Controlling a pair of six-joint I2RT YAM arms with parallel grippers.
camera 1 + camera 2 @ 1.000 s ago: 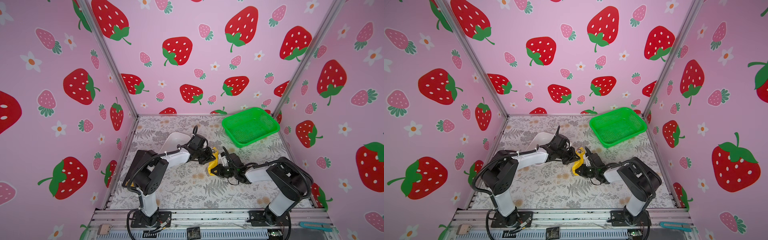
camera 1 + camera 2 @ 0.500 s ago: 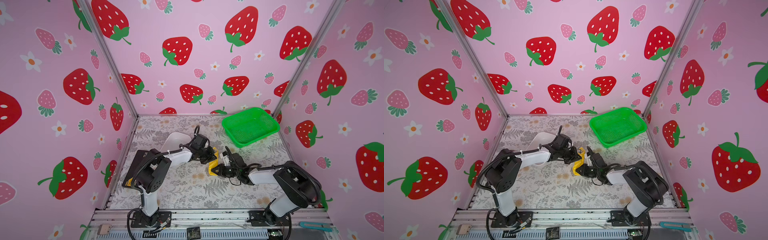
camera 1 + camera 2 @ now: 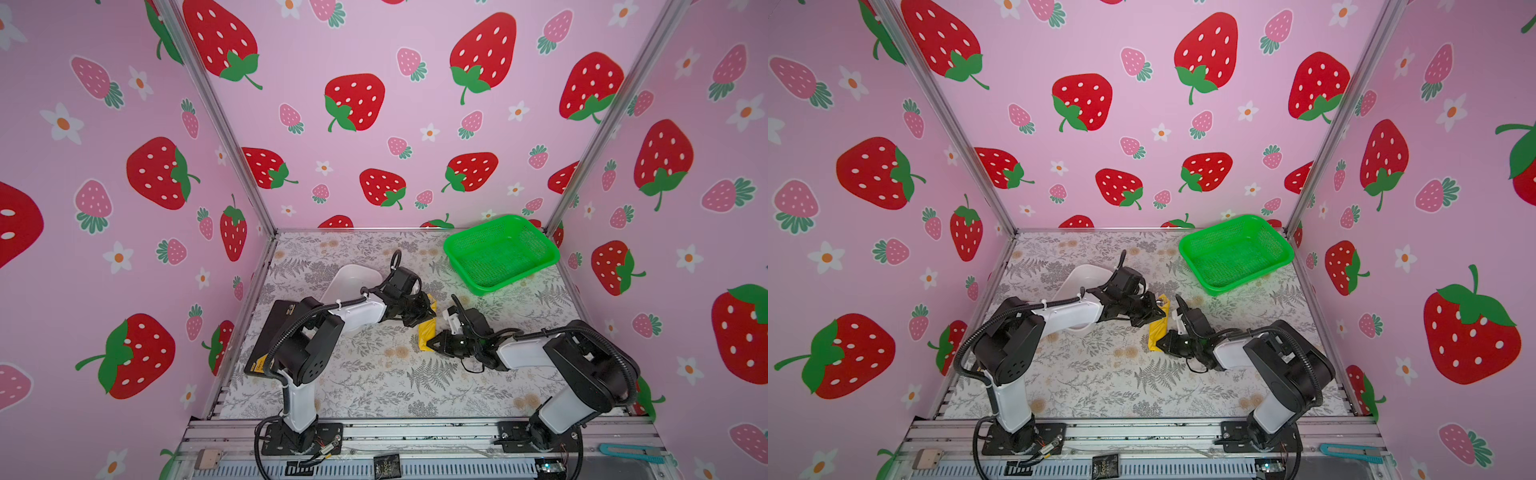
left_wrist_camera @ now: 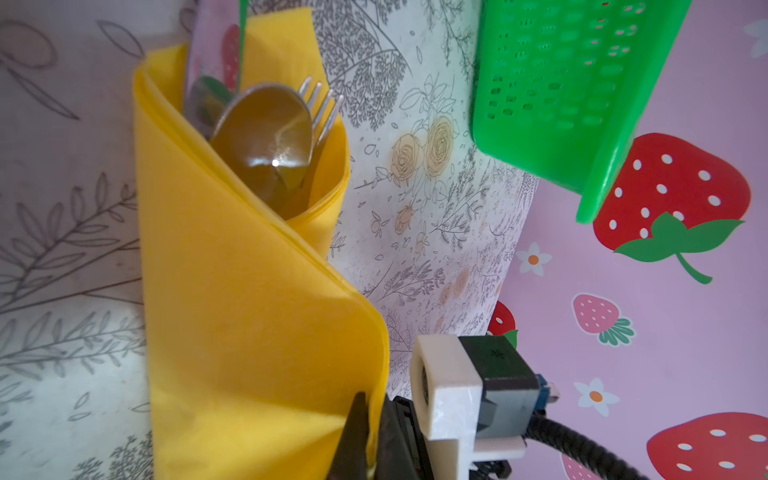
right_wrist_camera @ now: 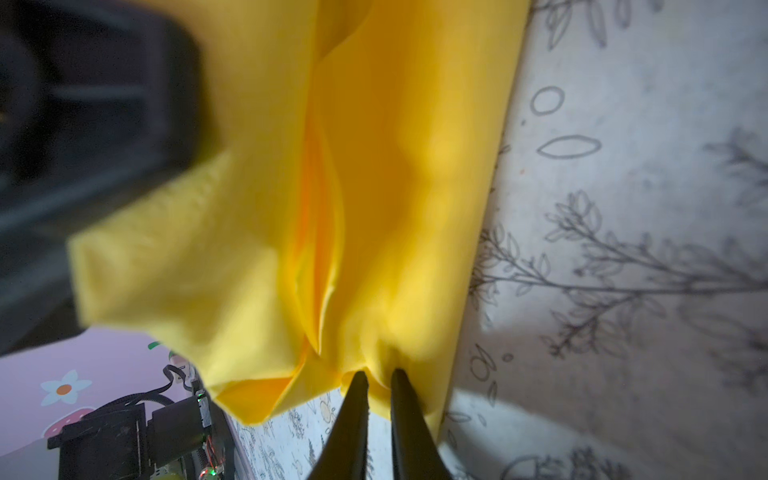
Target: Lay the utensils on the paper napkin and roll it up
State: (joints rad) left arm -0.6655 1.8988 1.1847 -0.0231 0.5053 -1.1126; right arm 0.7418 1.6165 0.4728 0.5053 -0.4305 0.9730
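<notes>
The paper napkin [image 4: 249,311] is sitting mid-table [image 3: 374,374] between both arms, curling loosely around the utensils [image 4: 266,137]. The left gripper [image 4: 372,419] is pinching its free edge and the right gripper [image 5: 378,386] is clamping an end fold. If either pinch slips, the roll is likely springing open. The handles are hiding inside. The fork [image 4: 322,104] is showing only its tines, and the third piece [image 4: 210,54] only a reflective blade.

White letters on the small black tag [image 3: 386,462] lying on the front frame [image 3: 415,435] below my bases seem to read "Face"; the line beneath is too small. The yellow label [image 3: 257,362] on the black box [image 3: 279,311] beside my left arm is illegible.
</notes>
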